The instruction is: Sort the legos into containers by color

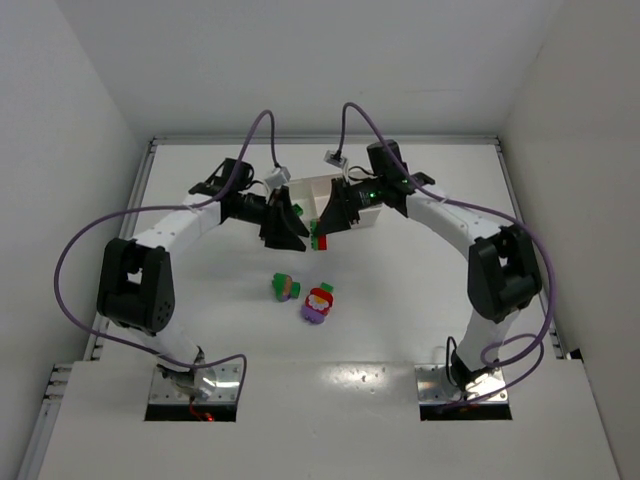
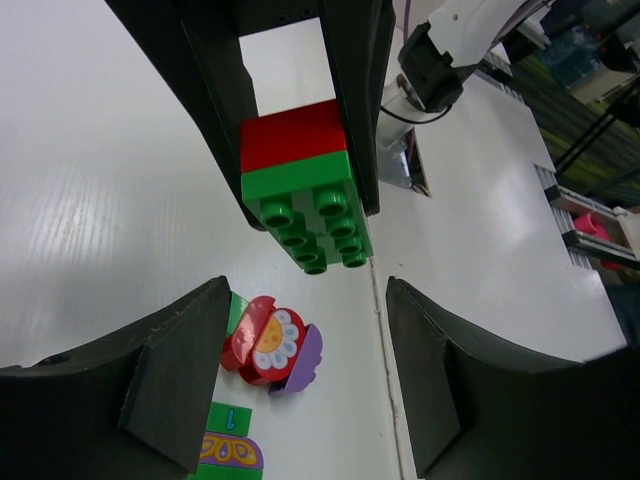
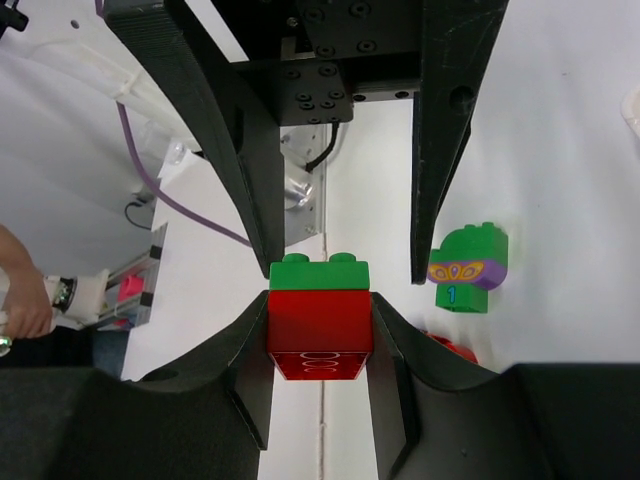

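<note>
The desk (image 1: 400, 300) carries the tray (image 1: 310, 185) near its far edge. The right gripper (image 3: 320, 320) pinches the red brick (image 3: 320, 340) of a clump (image 1: 318, 238) held above mid-desk. The left gripper (image 2: 308, 300), spread, faces its green brick (image 3: 320, 272). Judged light, rigid, slick plastic: grasp flat sidewalls. A loose green-purple clump (image 3: 468, 262) reads "1".

stacked 2-brick plastic clump (image 3: 320, 310): 1 green, 1 red. small green plastic brick (image 3: 468, 262): purple band, yellow mask print, numeral 1. red plastic flower piece (image 2: 268, 342): white petals, yellow centre, purple base. flat white bench (image 1: 400, 300).
</note>
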### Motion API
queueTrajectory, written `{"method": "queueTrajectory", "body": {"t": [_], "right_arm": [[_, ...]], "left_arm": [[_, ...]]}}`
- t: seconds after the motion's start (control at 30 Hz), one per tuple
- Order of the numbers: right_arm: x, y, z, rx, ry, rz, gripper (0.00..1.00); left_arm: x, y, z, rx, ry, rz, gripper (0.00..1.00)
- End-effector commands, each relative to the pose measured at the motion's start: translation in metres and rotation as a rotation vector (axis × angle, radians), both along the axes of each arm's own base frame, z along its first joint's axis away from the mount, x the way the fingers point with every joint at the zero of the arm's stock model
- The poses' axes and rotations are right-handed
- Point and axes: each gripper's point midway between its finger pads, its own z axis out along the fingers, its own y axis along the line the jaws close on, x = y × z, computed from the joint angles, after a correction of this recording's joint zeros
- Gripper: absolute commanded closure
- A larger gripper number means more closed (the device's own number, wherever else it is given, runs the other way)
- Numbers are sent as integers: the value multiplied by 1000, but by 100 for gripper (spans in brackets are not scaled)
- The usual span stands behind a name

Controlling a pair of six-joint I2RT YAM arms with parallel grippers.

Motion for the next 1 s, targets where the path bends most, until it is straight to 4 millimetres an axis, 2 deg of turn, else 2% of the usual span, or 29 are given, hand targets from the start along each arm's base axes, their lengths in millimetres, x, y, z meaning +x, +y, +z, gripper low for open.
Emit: {"method": "queueTrajectory", "body": {"t": [0.0, 0.2, 0.57, 0.67, 0.77, 0.97], "right_arm": [[10, 10, 14, 26, -73, 5, 100], [9, 18, 13, 20, -72, 17, 100], [13, 27, 4, 2, -69, 22, 100], [13, 27, 6, 4, -78, 24, 100], [15, 27, 5, -1, -80, 17, 100], [12, 30, 3, -9, -82, 21, 100]], "left_arm": [[2, -5, 19, -53, -44, -35, 31], [3, -8, 16, -49, -26, -43, 44], [7, -9, 18, -51, -35, -43, 49], [4, -12, 18, -51, -35, -52, 56], [5, -12, 15, -49, -26, -52, 69], [4, -13, 15, -62, -12, -63, 81]]}}
